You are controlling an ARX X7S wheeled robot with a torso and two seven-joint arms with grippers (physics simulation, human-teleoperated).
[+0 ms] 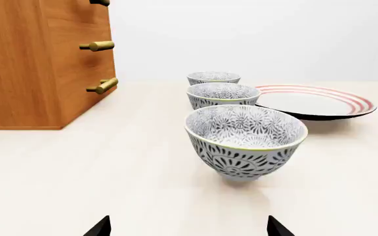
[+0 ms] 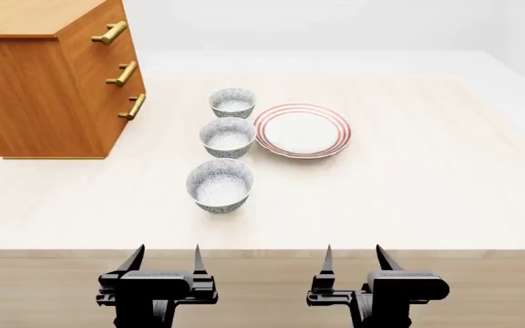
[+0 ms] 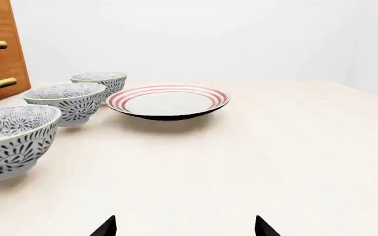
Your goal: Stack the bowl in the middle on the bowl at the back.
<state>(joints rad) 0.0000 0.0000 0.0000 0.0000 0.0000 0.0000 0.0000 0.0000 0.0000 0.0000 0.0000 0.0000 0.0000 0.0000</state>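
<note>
Both spread and empty at the near tabletop [image 2: 445,198] edge, left gripper [image 2: 165,258] and right gripper [image 2: 352,256], with the bowl in the middle [image 2: 227,137] well ahead of the left gripper, between front bowl [image 2: 219,185] and the bowl at the back [image 2: 232,102], just beside the plate [image 2: 303,130].

black left end effector [image 2: 164,258], black right end effector [image 2: 353,257], thin pointed fingers

The bowl in the middle [image 2: 227,137], speckled grey-and-white, stands upright just before the bowl at the back [image 2: 232,102].
</note>
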